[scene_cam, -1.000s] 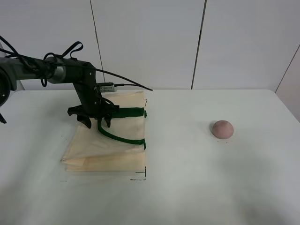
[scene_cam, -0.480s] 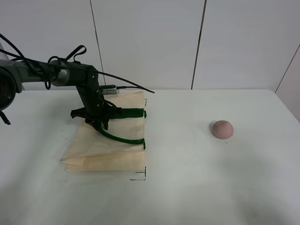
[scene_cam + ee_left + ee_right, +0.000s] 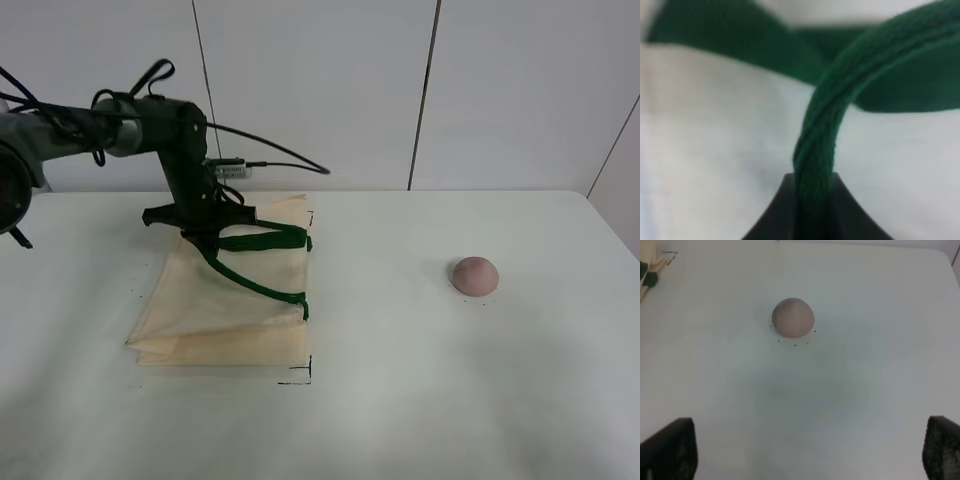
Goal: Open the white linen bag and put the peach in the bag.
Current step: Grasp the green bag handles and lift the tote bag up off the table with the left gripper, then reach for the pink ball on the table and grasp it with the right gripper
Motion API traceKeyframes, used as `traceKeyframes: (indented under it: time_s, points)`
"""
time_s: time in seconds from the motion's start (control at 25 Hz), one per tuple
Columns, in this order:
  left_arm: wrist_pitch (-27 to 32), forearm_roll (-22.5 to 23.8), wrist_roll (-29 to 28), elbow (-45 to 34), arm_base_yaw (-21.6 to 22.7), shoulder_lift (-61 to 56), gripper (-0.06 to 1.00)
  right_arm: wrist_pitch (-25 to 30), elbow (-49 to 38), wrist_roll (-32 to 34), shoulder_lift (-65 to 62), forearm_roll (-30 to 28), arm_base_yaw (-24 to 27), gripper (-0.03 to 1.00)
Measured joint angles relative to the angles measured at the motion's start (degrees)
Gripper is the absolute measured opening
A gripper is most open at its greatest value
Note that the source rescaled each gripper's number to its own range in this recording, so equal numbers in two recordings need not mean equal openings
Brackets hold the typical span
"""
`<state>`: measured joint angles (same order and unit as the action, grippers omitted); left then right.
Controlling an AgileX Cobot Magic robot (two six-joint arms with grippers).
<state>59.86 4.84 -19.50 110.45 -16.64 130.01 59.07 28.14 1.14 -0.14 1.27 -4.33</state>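
Left arm: The black left gripper (image 3: 205,235) hangs in the upper left of the high view, above the far part of the bag. Its jaws are pinched narrow on a dark green strap handle (image 3: 815,145). The left wrist view shows the webbing squeezed between the two black tips.
Strap: It is drawn up off the cloth into a taut loop, and both ends run down to the bag's right edge.
Bag: The cream cloth tote bag (image 3: 225,320) lies on the white table (image 3: 400,410), left of centre. Its top layer rises a little toward the gripper. From where I stand, the mouth on the right side shows no real gap.
Peach: The dusty-pink round peach (image 3: 474,275) sits on bare table right of centre, well apart from the bag, with nothing touching it.
Right arm: The right gripper (image 3: 805,455) is out of the high view. Its own wrist view shows the fingertips spread wide at the lower corners, empty, with the peach ahead and clear of them.
Done: The handle is gripped and lifted, which I'd call the start of opening.
Left: The mouth needs widening, then the peach has to be picked up, carried across and dropped inside.
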Motion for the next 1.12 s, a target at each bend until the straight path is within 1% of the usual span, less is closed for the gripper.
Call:
traceKeyframes:
  time_s: [0.16,0.28,0.44,0.64,0.72,0.8,0.84,0.96,1.12]
  points:
    - [7.66,0.05,4.87,11.39,0.0,-3.43,0.0,0.0,0.0,0.0,0.0,0.0,0.0,1.0]
    - [7.79,-0.21,7.09,18.04,0.0,-5.81,0.0,0.0,0.0,0.0,0.0,0.0,0.0,1.0]
    - [7.84,-3.19,9.49,19.65,0.0,-11.21,0.0,0.0,0.0,0.0,0.0,0.0,0.0,1.0]
    - [7.87,-3.87,10.54,19.83,0.0,-17.44,0.0,0.0,0.0,0.0,0.73,0.0,0.0,1.0]
    - [7.87,-3.87,10.53,19.83,0.0,-18.7,0.0,0.0,0.0,0.0,3.96,0.0,0.0,1.0]
    - [7.87,-3.87,10.57,19.83,0.0,-19.07,0.0,-0.55,0.59,0.0,10.37,0.0,0.0,1.0]
    - [7.87,-3.87,10.57,19.83,0.0,-19.07,0.0,-1.91,1.12,0.0,13.65,0.0,0.0,1.0]
    - [7.87,-3.87,10.64,19.44,0.0,-19.01,0.0,-8.7,4.37,0.0,26.52,0.0,0.0,1.0]
    - [7.87,-3.87,10.64,18.42,0.0,-19.01,0.0,-17.57,11.32,-0.06,47.57,0.0,0.0,1.0]
